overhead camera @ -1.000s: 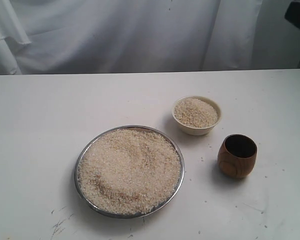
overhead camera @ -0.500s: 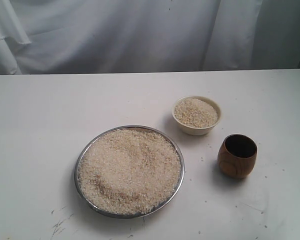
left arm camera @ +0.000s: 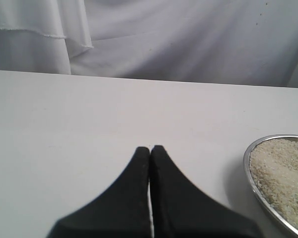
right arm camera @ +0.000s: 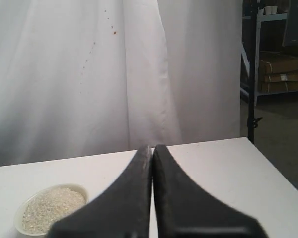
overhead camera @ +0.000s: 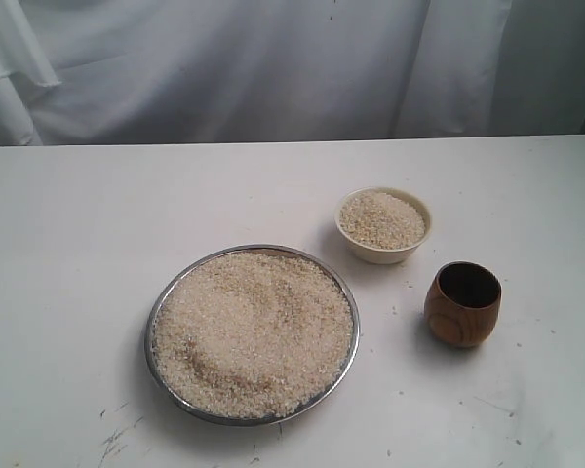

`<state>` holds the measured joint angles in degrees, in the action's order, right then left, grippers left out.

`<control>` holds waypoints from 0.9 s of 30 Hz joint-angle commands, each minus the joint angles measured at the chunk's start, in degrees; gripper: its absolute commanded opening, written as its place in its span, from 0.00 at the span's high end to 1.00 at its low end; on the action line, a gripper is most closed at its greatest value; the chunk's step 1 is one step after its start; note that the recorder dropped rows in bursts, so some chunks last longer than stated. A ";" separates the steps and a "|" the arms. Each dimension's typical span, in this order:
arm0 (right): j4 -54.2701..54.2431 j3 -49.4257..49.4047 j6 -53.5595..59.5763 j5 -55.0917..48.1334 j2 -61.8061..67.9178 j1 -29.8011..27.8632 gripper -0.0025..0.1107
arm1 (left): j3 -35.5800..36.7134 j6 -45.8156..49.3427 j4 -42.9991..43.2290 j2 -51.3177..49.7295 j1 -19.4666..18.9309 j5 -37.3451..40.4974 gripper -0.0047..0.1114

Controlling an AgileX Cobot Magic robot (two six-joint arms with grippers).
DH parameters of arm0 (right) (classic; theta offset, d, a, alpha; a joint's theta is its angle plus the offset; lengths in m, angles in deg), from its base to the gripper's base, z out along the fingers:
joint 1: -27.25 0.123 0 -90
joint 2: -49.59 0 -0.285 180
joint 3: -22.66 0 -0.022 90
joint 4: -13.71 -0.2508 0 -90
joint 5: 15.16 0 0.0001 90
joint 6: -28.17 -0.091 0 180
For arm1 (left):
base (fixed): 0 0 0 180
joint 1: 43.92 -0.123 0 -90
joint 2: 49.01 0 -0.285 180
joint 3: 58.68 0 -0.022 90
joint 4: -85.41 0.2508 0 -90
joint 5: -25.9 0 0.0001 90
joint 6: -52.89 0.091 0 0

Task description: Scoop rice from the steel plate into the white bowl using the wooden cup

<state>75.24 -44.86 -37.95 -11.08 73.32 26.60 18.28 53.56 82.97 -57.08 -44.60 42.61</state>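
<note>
A scuffed white counter stands before a draped white curtain. It carries one steel plate heaped with rice, one white bowl also holding grains, and one upright wooden cup near the bowl. The left pincer and right pincer are each pressed together, empty.

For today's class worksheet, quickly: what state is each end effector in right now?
Left end effector: closed, holding nothing.
Right end effector: closed, holding nothing.
</note>
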 commanded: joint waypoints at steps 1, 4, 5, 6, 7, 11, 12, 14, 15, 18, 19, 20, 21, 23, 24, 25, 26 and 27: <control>-18.75 -3.85 13.82 1.30 -1.11 0.37 0.98 | 0.26 -0.18 -0.04 0.29 0.09 -0.36 0.96; -55.31 -6.67 54.14 0.10 -3.13 2.17 0.98 | 0.26 -0.18 -0.04 0.29 0.09 -0.36 0.96; -60.83 -6.82 60.00 -1.09 -4.02 2.69 0.98 | 0.26 -0.18 -0.04 0.29 0.09 -0.36 0.96; -63.25 -6.82 64.82 -3.27 -4.80 2.82 0.98 | 0.26 -0.18 -0.04 0.29 0.09 -0.36 0.96; -63.77 -6.82 66.12 -5.17 -5.82 2.82 0.98 | 0.26 -0.18 -0.04 0.29 0.09 -0.36 0.96; -59.37 -6.91 62.90 -10.79 -8.74 2.86 0.98 | 0.26 -0.18 -0.04 0.29 0.09 -0.36 0.96; -59.25 -6.91 62.35 -11.69 -9.33 2.86 0.98 | 0.26 -0.18 -0.04 0.29 0.09 -0.36 0.96; -59.15 -6.91 62.09 -13.00 -10.29 2.86 0.98 | 0.26 -0.18 -0.04 0.29 0.09 -0.36 0.96; -59.43 -6.91 62.09 -13.67 -10.62 2.86 0.98 | 0.26 -0.18 -0.04 0.29 0.09 -0.36 0.96; -59.44 -7.10 62.72 -16.76 -12.02 2.86 0.98 | 0.26 -0.18 -0.04 0.29 0.09 -0.36 0.96; -59.44 -7.58 63.03 -17.02 -12.47 2.86 0.98 | 0.26 -0.18 -0.04 0.29 0.09 -0.36 0.96; -59.44 -8.14 63.31 -17.02 -12.75 2.86 0.98 | 0.26 -0.18 -0.04 0.29 0.09 -0.36 0.96; -59.44 -8.96 63.31 -17.02 -12.89 2.86 0.98 | 0.26 -0.18 -0.04 0.29 0.09 -0.36 0.96; -60.02 -9.69 63.31 -17.02 -13.27 2.86 0.98 | 0.26 -0.18 -0.04 0.29 0.09 -0.36 0.96; -60.66 -9.69 63.31 -17.30 -13.52 2.97 0.98 | 0.26 -0.18 -0.04 0.29 0.09 -0.36 0.96; -61.18 -9.69 63.31 -19.73 -13.86 2.96 0.98 | 0.26 -0.18 -0.04 0.29 0.09 -0.36 0.96; -61.52 -9.69 63.31 -20.89 -14.09 3.12 0.98 | 0.26 -0.18 -0.04 0.29 0.09 -0.36 0.96; -61.52 -9.69 63.60 -21.62 -14.32 3.42 0.98 | 0.26 -0.18 -0.04 0.29 0.09 -0.36 0.96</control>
<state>14.81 -54.31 24.93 -29.93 59.88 29.26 18.28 53.56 82.97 -57.08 -44.60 42.61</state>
